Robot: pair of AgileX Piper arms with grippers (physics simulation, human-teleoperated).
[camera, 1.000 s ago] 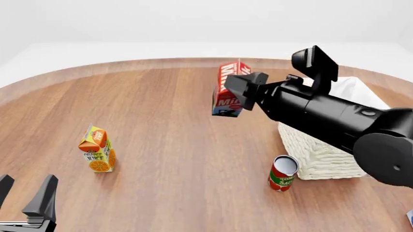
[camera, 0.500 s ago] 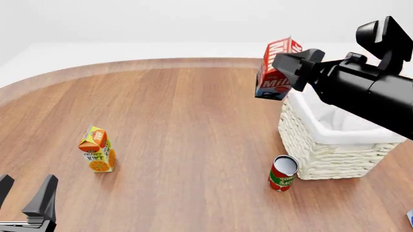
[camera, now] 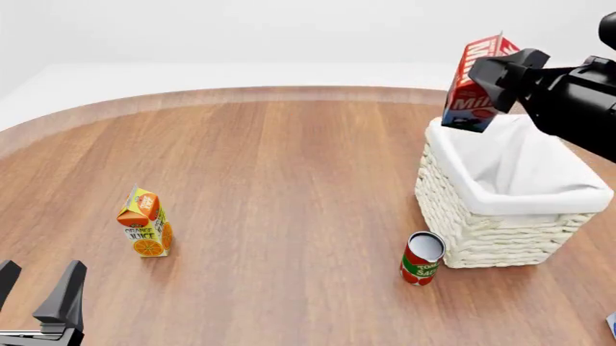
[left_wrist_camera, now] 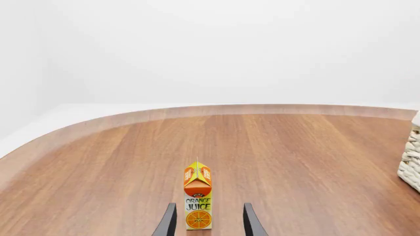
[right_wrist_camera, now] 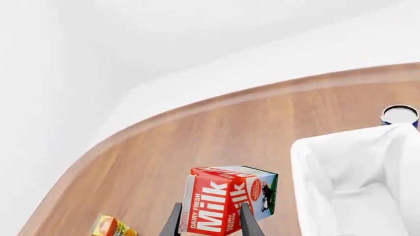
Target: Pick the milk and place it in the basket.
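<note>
Right claw [camera: 500, 72] grips the tilted milk [camera: 474, 90], raised above the basket's [camera: 481, 223] far-left corner.

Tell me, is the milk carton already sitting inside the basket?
No, the right gripper holds the milk in the air above the basket.

You have an orange juice carton [camera: 144, 223] standing upright on the round wooden desk [camera: 270, 166], well over toward its left side in the front view. A small red can [camera: 423, 258] with a silver top stands upright toward the right, near the desk's front edge. In the right wrist view you see a blue-sided can [right_wrist_camera: 399, 115] with a silver top, partly hidden.
</note>
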